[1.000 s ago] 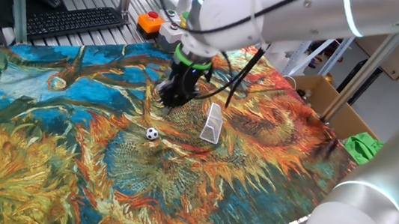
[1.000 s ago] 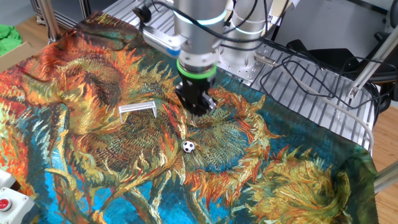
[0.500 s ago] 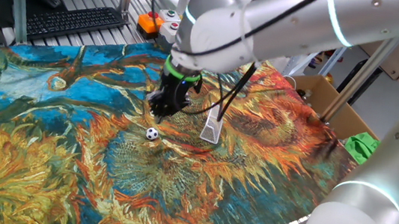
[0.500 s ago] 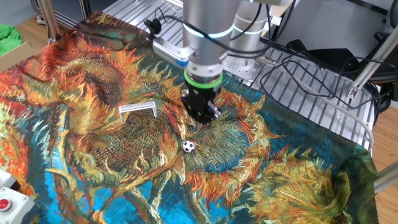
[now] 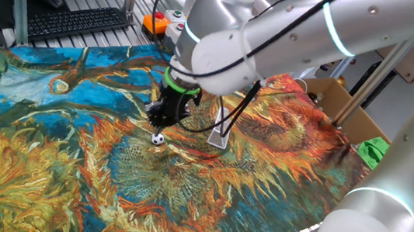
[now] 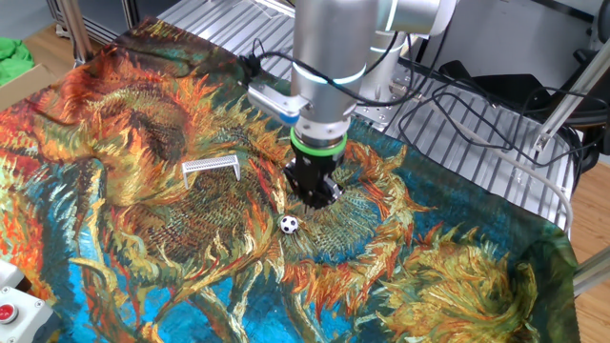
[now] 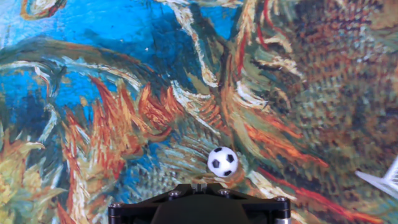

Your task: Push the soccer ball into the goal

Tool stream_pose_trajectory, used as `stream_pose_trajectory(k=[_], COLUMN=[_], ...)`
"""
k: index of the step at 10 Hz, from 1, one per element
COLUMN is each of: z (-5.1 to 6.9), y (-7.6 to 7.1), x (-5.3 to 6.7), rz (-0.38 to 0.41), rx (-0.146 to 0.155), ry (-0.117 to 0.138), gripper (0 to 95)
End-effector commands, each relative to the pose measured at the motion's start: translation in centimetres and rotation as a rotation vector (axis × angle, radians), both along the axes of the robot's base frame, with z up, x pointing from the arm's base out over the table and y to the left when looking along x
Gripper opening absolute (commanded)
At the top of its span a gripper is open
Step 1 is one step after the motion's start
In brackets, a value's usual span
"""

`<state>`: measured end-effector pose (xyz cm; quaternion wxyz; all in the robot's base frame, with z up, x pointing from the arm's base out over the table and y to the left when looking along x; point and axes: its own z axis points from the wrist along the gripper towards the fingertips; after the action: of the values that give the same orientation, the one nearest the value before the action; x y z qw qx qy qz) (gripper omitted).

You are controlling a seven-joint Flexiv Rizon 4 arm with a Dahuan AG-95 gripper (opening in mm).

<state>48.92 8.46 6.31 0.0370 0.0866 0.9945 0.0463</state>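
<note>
- My fingers hang low over the surface, which is covered by a cloth printed with painted sunflowers; in the other fixed view they point straight down below a green ring on my wrist.
- I cannot tell whether my fingers are wide or narrow: both fixed views show only a dark cluster at the tip, and my hand view shows just the black base at the bottom edge.
- The soccer ball lies on the cloth just beside my fingers, at about 6 o'clock from them in one fixed view and at about 8 o'clock in the other.
- In my hand view the soccer ball sits just above the black base, slightly right of centre.
- The goal stands on the cloth, apart from the ball, at about 10 o'clock from it in one fixed view; in the other it is at about 3 o'clock from the ball.
- My hand view catches only a white corner of the goal at the right edge.
</note>
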Motion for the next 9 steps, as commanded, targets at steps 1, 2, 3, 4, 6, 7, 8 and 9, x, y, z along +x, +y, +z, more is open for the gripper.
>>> stream_pose_trajectory(k=[1, 2, 3, 4, 6, 7, 8, 9], z=[-0.6, -0.8, -1.2, -1.5, -1.7, -1.6, -1.6, -1.6], y=[0.1, 0.3, 0.5, 0.7, 0.9, 0.9, 0.9, 0.9], x=[0.5, 0.6, 0.8, 1.1, 1.4, 1.5, 1.6, 1.6], rz=[-0.001, -0.006, -0.009, -0.008, -0.006, -0.007, -0.010, -0.025], rx=[0.003, 0.003, 0.003, 0.002, -0.003, -0.004, -0.004, -0.003], ry=[-0.002, -0.003, -0.006, -0.008, -0.009, -0.007, -0.006, -0.004], gripper=[0.0, 0.0, 0.0, 0.0, 0.0, 0.0, 0.0, 0.0])
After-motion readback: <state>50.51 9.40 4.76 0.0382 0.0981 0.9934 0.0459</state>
